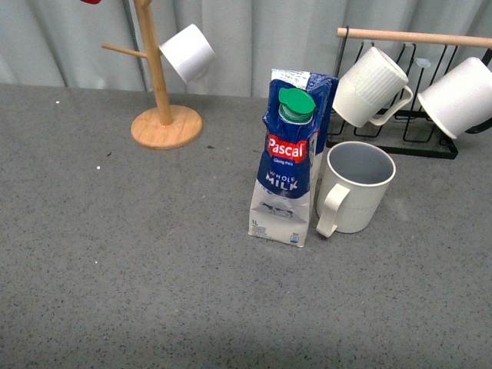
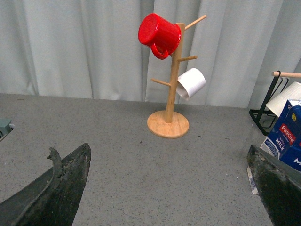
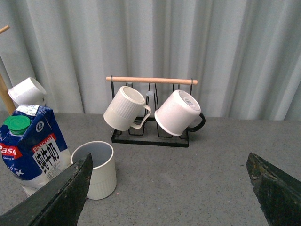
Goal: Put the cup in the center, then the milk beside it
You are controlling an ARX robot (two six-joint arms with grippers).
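The ribbed cream cup (image 1: 354, 187) stands upright mid-table (image 1: 154, 269), touching the Pascal whole-milk carton (image 1: 287, 161) on its left, while both end effectors, left (image 2: 164, 188) and right (image 3: 169, 188), hang spread apart, empty.

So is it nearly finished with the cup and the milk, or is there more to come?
It looks essentially finished. The cup stands upright near the middle of the table, and the milk stands right beside it, close against its handle side. Nothing is in hand: the left gripper and right gripper are both open and empty. No step seems left.
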